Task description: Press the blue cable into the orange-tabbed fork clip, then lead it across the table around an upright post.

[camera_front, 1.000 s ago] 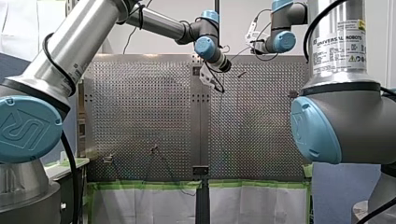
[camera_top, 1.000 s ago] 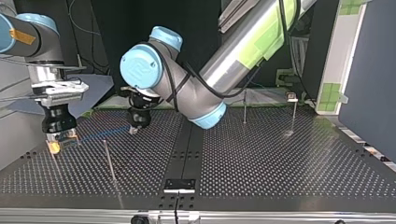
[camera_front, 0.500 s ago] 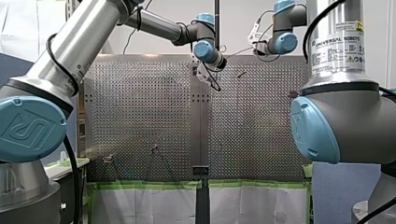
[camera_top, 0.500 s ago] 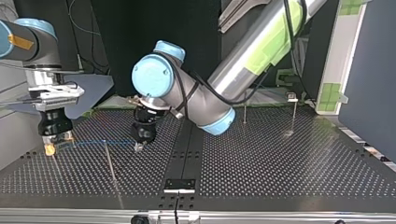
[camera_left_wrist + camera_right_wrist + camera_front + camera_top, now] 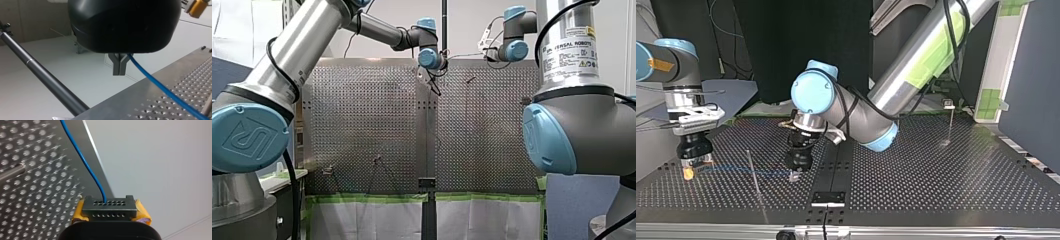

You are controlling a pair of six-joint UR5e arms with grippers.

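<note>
- My left gripper (image 5: 795, 175) hangs at the lower middle of the top view, its tip just above the perforated surface (image 5: 936, 170). Its arm slants in from the upper right.
- In the left wrist view its metal fingers (image 5: 119, 70) are drawn together to a narrow tip, closed on the blue cable (image 5: 736, 170). The cable leaves at their root and runs out over the surface's edge.
- My right gripper (image 5: 690, 169) stands low at the left edge of the top view.
- In the right wrist view a grey perforated block (image 5: 109, 207) sits at that gripper's tip between the yellow pads (image 5: 142, 213). The cable enters the block at its middle, so this gripper holds the cable too.
- The cable stretches nearly level between the two grippers, across the lower left of the top view, just above the surface.
- An upright post (image 5: 754, 175) stands between the grippers where the cable crosses it. I cannot tell whether they touch.
- A second post (image 5: 951, 122) stands well apart at the right.
- A black bracket (image 5: 828, 198) sits at the bottom middle.
</note>
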